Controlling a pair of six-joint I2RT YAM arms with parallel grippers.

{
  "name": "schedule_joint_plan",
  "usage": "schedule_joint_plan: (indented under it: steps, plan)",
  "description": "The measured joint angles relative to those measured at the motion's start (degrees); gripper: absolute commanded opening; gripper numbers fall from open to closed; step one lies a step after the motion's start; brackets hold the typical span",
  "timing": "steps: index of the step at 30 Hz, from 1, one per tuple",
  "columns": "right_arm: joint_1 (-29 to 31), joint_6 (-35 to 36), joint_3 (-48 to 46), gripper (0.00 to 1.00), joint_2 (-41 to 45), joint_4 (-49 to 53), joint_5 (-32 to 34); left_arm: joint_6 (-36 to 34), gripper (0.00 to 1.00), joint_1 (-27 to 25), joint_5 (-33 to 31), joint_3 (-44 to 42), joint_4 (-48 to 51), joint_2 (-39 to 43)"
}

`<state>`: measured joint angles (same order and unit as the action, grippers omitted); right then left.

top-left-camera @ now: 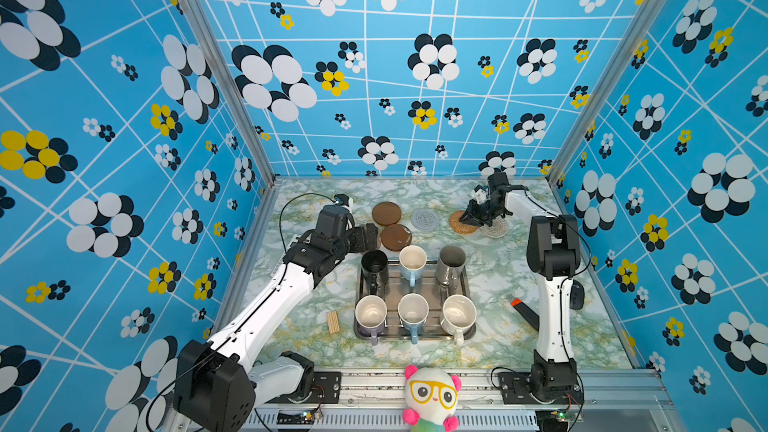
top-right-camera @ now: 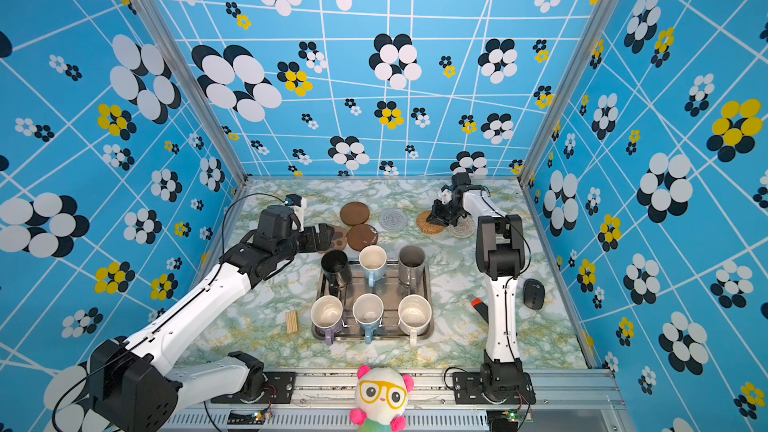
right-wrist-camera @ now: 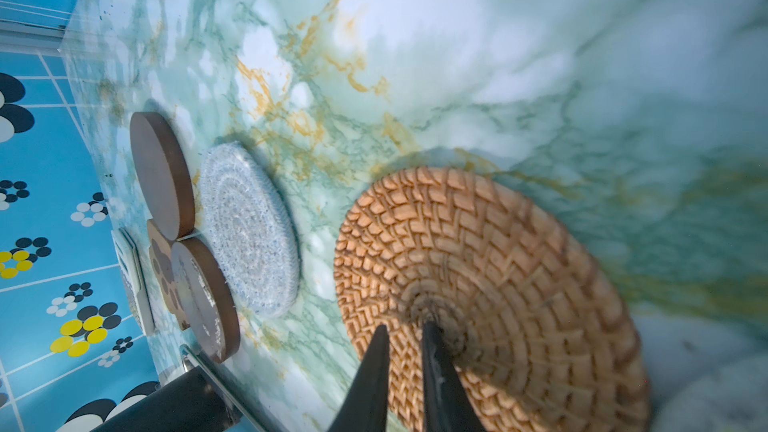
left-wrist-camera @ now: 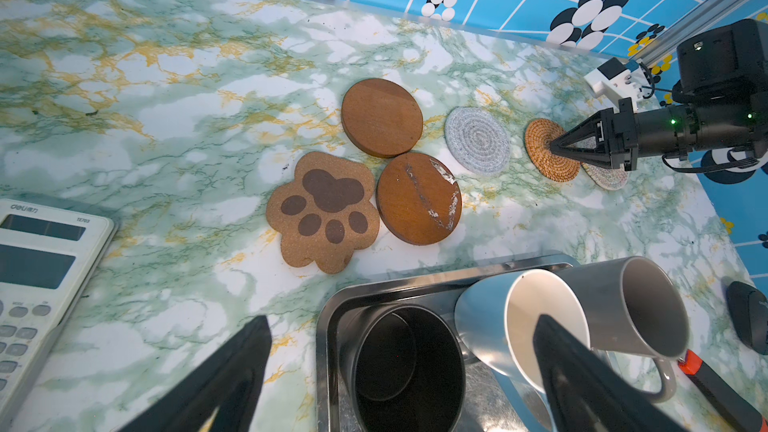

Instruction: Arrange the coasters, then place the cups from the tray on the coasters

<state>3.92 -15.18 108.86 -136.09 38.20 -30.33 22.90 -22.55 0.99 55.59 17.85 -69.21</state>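
tan rattan coaster [right-wrist-camera: 498, 263] lies near the tabletop's far right corner under the right claw [right-wrist-camera: 405, 326]. the jaws are drawn to a narrow slit with the tips on the woven centre. i cannot tell whether they pinch it or only press. the pale beige coaster [top-left-camera: 496, 228] sits just beside it toward the right edge, and the claw hides where the two meet.

the tabletop [top-left-camera: 498, 338] is glossy green-white marble print with yellow veins. blue panels with white lines and dotted flowers wall it in.

leftward along the far edge come the coiled grey-blue coaster [top-left-camera: 424, 219], then two smooth dark brown discs [left-wrist-camera: 381, 117] touching, one scuffed white. the cork paw coaster [left-wrist-camera: 322, 211] rests against that one.

the left claw [left-wrist-camera: 401, 317] hangs released, jaws spread wide, above the black cup [top-left-camera: 374, 265] at the far left corner of the steel tray [top-left-camera: 430, 284]. six cups stand there in two rows.

a calculator [left-wrist-camera: 37, 268] lies by the left edge and a mouse [top-right-camera: 534, 293] by the right.
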Motion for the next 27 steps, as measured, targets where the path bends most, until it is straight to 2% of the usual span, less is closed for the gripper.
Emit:
schedule_joint_plan:
  steps: [7,16,27]
  plan:
    - [-0.02,0.15,-4.07,0.19,2.45,-0.74,0.00,0.00,1.00,0.00,-0.02,0.00,0.00,0.00]
    - [-0.02,0.15,-4.35,0.20,2.64,-0.76,0.00,0.00,1.00,0.00,-0.02,0.00,0.00,0.00]
    - [0.00,0.59,0.52,0.26,2.43,3.76,1.29,0.02,1.00,0.00,-0.22,0.00,-0.02,0.42]
